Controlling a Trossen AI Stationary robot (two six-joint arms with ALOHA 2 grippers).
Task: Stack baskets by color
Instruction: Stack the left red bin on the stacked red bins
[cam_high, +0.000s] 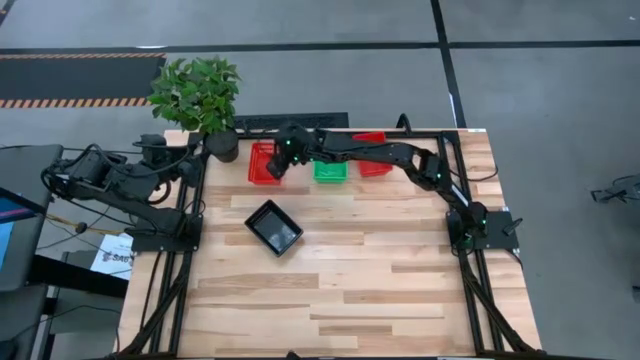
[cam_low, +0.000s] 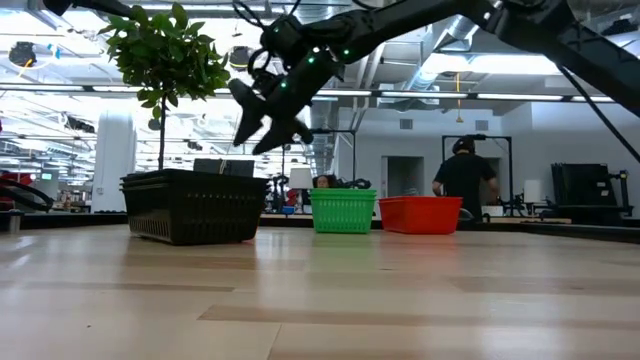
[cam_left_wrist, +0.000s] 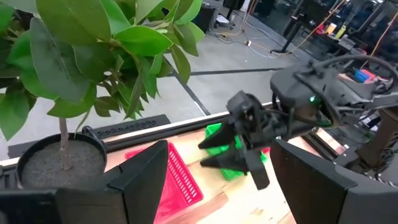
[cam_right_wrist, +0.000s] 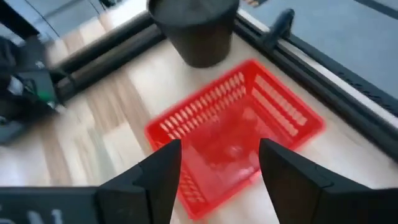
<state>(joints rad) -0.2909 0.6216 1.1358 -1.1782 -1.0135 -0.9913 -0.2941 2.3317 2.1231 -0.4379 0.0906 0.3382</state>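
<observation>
Along the table's far edge stand a red basket (cam_high: 263, 163) on the left, a green basket (cam_high: 330, 171) in the middle and another red basket (cam_high: 373, 163) on the right, partly under my right arm. A black basket (cam_high: 273, 227) sits alone nearer the middle, turned askew. My right gripper (cam_high: 277, 163) hovers open above the left red basket (cam_right_wrist: 236, 124), its fingers pointing slantwise down at it without touching; in the low view the right gripper (cam_low: 262, 115) hangs well clear of the table. My left gripper (cam_left_wrist: 230, 199) waits open at the table's far left corner.
A potted green plant (cam_high: 200, 95) stands at the far left corner, close beside the left red basket. A black rail (cam_right_wrist: 323, 56) runs along the far edge behind the baskets. The wooden table's near half (cam_high: 350, 300) is bare. A person (cam_low: 465, 175) stands in the room beyond.
</observation>
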